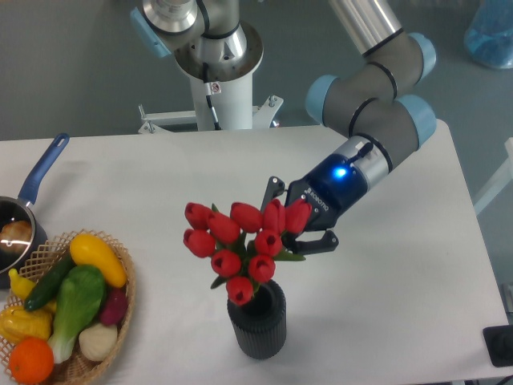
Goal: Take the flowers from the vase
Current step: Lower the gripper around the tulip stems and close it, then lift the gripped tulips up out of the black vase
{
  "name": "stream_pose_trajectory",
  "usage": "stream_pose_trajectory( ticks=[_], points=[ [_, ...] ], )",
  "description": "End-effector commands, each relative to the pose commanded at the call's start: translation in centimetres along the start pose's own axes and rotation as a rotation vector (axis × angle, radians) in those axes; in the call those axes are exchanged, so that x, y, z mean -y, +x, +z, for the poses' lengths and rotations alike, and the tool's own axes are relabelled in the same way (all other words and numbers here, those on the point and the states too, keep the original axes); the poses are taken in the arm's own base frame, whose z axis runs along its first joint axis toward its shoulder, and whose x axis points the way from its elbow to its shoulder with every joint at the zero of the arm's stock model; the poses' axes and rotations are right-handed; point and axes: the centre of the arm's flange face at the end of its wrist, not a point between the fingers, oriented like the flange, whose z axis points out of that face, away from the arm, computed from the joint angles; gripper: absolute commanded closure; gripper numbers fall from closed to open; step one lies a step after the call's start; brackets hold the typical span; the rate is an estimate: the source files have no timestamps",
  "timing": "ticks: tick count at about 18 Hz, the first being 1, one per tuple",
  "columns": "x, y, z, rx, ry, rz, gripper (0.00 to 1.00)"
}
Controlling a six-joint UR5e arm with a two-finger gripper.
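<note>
The red tulips [236,249] sit near the middle of the picture, a little below center. The bunch is much wider than the dark ribbed vase [257,320] under it. The lowest tulip is right at the vase's round mouth, and I cannot see the stems because the blooms hide them.

The gripper [295,230] comes in from the right, with a blue light glowing on it. Its black fingers [319,241] are at the right edge of the bunch, one above the blooms and one below. They look closed on the stems beneath the blooms, pinching them.

The vase stands upright on the white tabletop [160,184], at the bottom of the picture.

At the lower left is a wicker basket [122,321] full of toy vegetables and fruit. A saucepan with a blue handle [40,172] is at the left edge, just above the basket. Both are well apart from the vase, and nothing stands between them and the tulips.
</note>
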Motion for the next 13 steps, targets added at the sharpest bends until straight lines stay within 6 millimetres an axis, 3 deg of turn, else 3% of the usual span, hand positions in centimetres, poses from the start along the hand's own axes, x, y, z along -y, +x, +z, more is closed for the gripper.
stream_pose_trajectory(
  ticks=[9,13],
  points=[
    [1.6,-0.8,-1.0,0.014,0.007,0.035,1.0],
    [3.2,-1.8,-1.7,0.015,0.028,0.044,1.0]
  ],
)
